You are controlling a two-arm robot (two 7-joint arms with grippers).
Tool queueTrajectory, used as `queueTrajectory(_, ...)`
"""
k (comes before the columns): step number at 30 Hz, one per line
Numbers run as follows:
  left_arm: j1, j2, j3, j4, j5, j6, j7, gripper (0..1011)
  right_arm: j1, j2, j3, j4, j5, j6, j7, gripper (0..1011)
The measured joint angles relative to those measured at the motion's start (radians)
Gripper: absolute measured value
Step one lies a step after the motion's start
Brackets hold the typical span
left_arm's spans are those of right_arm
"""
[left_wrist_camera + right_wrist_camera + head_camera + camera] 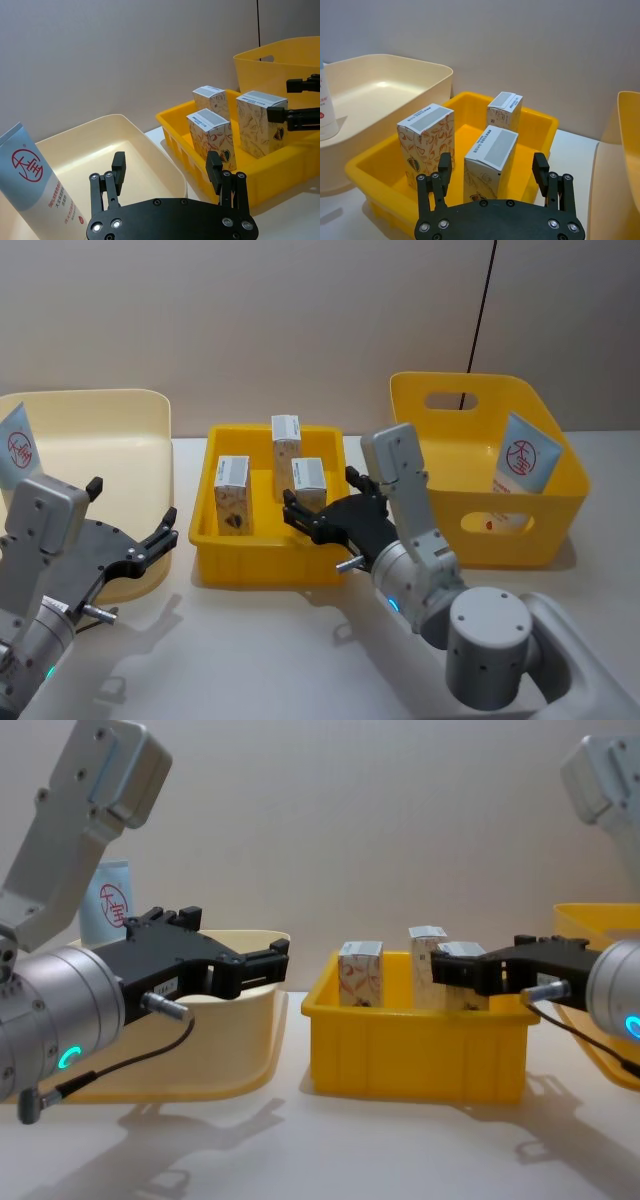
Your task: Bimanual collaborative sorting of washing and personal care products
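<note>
Three white-topped cartons with beige marbled print [232,490] [286,435] [308,480] stand upright in the low yellow tray [265,570]. My right gripper [322,498] is open at the tray's right side. Its fingers straddle the nearest carton [490,150] with gaps on both sides. One pale-blue tube [20,445] leans in the cream bin [100,430]. Another tube [525,465] leans in the yellow basket [470,530]. Over the cream bin's right rim my left gripper [132,505] hangs open, holding nothing.
The cream bin stands at the left, the tray in the middle and the handled basket at the right, in a row near the wall. Bare white table lies in front of them. A black cable hangs down the wall behind the basket.
</note>
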Motion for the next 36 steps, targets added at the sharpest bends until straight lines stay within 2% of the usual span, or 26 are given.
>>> queueTrajectory(16, 0.0, 0.0, 0.0, 0.0, 0.0, 0.0, 0.0, 1000, 0.047, -0.056, -0.022, 0.077, -0.044, 0.012, -0.034, 1001)
queueTrajectory(34, 0.0, 0.0, 0.0, 0.0, 0.0, 0.0, 0.0, 1000, 0.077, -0.097, -0.024, 0.129, -0.097, 0.015, -0.095, 1001)
queueTrajectory(36, 0.0, 0.0, 0.0, 0.0, 0.0, 0.0, 0.0, 1000, 0.079, -0.1, -0.023, 0.133, -0.102, 0.015, -0.1, 978)
